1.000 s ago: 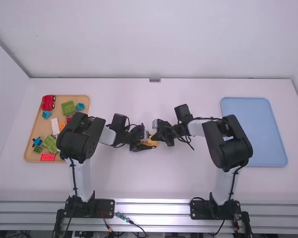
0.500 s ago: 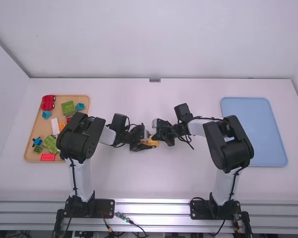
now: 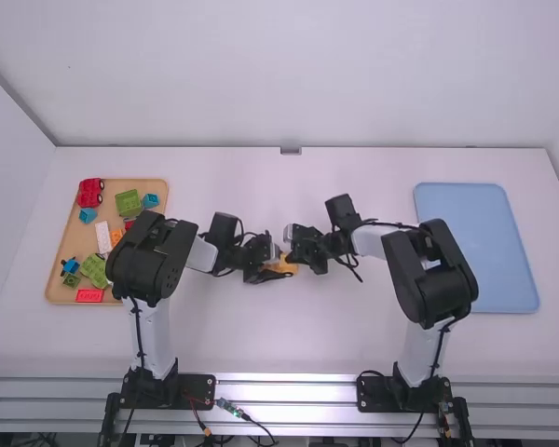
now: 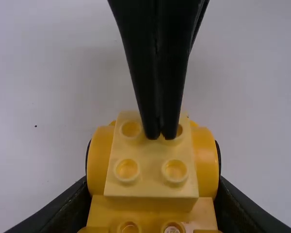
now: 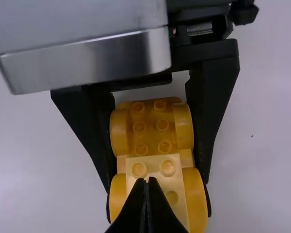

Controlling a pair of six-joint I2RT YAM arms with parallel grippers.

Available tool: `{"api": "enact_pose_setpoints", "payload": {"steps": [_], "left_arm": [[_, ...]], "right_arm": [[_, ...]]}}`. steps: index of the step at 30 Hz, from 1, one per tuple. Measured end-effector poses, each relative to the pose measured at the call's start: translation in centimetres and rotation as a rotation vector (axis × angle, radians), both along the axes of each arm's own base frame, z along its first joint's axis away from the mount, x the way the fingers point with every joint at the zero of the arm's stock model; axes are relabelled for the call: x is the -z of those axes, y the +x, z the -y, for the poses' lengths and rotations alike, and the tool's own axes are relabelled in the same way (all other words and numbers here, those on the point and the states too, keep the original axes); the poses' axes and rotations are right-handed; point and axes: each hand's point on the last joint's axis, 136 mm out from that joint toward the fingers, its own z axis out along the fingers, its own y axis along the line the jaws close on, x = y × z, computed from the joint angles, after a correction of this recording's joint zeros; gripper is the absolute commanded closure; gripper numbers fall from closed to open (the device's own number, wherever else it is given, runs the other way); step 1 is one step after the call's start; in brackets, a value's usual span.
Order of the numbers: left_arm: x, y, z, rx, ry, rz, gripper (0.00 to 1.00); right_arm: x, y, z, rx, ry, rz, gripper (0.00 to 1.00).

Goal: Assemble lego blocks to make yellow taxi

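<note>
White tabletop. Left of the fingers, a tan tray holds blocks; left gripper clasps the yellow taxi; right gripper, tips together, meets its top; rightward, a blue tray.

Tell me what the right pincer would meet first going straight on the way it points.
Most likely the pale yellow block: the right pincer points its shut tips at the studded top. They may be touching; depth is unclear.

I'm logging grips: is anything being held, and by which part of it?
The left gripper holds the yellow brick build by its two opposite sides. The right gripper, shut, holds nothing.
</note>
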Motion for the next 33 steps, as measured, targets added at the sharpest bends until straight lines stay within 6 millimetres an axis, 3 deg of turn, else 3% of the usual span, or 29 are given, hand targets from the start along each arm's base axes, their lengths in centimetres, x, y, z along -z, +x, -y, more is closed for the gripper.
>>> {"api": "enact_pose_setpoints", "payload": {"steps": [30,33], "left_arm": [[-0.03,0.28,-0.10,-0.020,-0.003,0.013,0.98],[-0.03,0.30,-0.11,-0.020,-0.003,0.014,0.98]], "right_arm": [[0.08,0.26,0.03,0.041,-0.029,0.034,1.00],[0.09,0.39,0.09,0.040,-0.031,0.044,0.90]]}}
